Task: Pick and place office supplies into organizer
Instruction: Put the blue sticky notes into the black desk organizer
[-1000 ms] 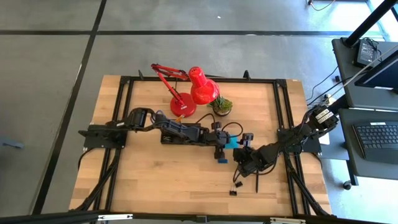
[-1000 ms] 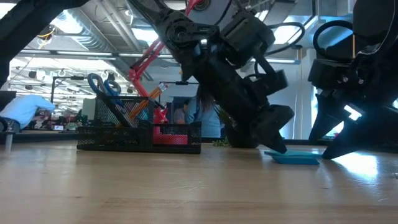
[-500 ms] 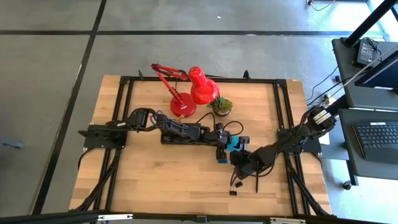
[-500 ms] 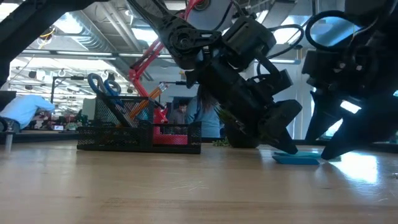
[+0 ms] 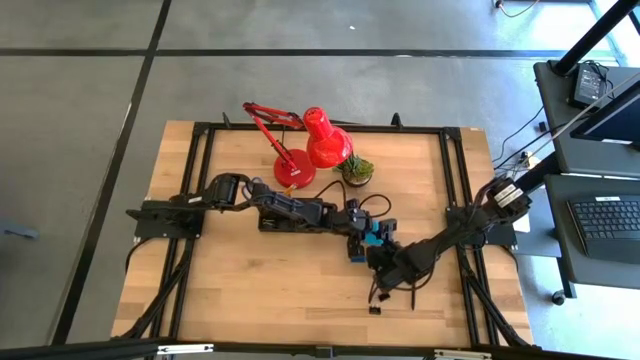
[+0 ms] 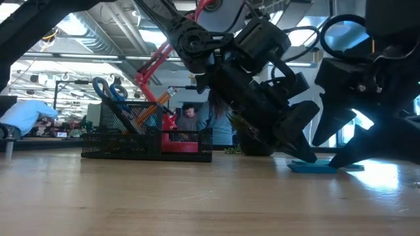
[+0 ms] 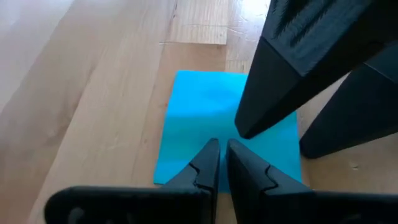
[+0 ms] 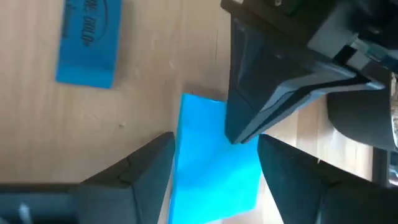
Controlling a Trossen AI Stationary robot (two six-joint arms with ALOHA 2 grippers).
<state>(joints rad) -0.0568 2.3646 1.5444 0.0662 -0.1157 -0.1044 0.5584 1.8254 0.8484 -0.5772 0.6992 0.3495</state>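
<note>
A blue square note pad (image 7: 205, 118) lies flat on the table, right of centre (image 5: 373, 232). My left gripper (image 7: 217, 163) is shut, with its tips down on the pad (image 6: 306, 157). My right gripper (image 8: 214, 171) is open and slants down over the same pad, one finger (image 8: 146, 168) on each side of it. A small blue eraser (image 8: 87, 43) lies flat beside the pad. The black mesh organizer (image 6: 147, 141) stands under my left arm, with blue-handled scissors (image 6: 108, 88) and orange pencils (image 6: 157, 101) standing in it. My left gripper rests its shut fingertips on the note pad's top face, near one edge (image 7: 196, 158). The fingers slant down from the table's left. The pad stays flat on the wood. My right gripper's fingers stand close along the pad's two sides (image 8: 186, 155); whether they touch it I cannot tell.
A red desk lamp (image 5: 305, 145) and a small potted plant (image 5: 357, 168) stand at the back. A black binder clip (image 5: 375, 309) and a pen (image 5: 412, 295) lie near the front, right of centre. People show in the room beyond the table.
My right gripper has moved toward the table's left and slightly down, and now its open fingers straddle the note pad. My left gripper has sunk a little onto the pad. The pad has stayed flat but has slid a little toward the table's right.
</note>
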